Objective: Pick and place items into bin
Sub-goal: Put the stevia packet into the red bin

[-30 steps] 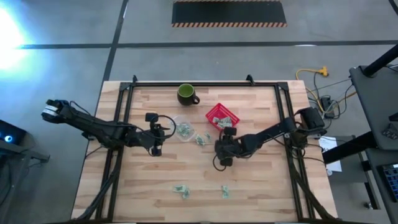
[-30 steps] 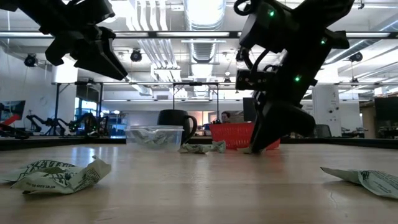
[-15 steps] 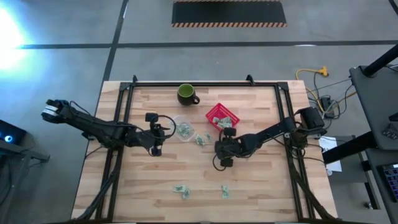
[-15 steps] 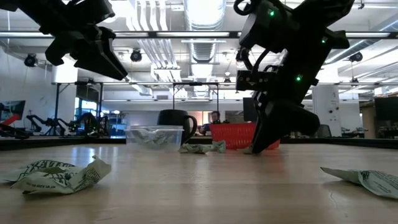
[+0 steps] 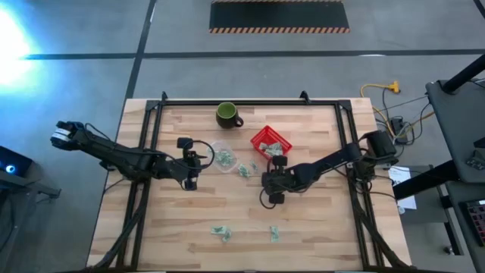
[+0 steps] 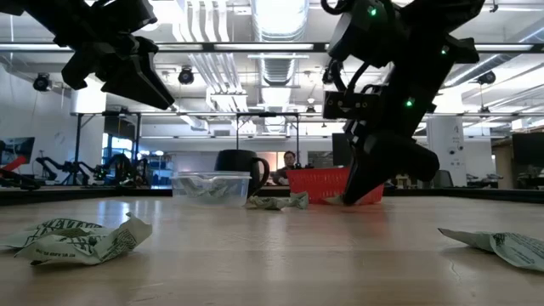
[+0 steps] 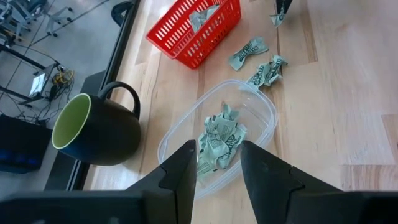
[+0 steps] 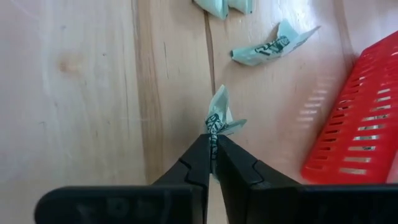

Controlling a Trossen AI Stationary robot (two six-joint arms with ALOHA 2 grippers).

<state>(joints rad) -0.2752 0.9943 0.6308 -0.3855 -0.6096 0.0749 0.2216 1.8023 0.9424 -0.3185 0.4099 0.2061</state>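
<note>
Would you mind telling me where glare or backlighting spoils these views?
High view: bright glare washes out the floor's far left corner. Low view: ceiling lights backlight both arms into silhouettes. Right wrist view: evenly lit, the right gripper pinching a wrapper.

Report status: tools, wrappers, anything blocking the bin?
Right tool shut on a wrapper beside the red basket. Left tool open, hovering over the clear tub. Path to basket looks clear.

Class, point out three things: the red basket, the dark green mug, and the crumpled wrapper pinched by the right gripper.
red basket [image 7: 186,38], left wrist view, its mesh side wall.
dark green mug [image 7: 106,134], left wrist view, its outer wall.
crumpled wrapper [image 8: 219,117], right wrist view, the part above the fingertips.
</note>
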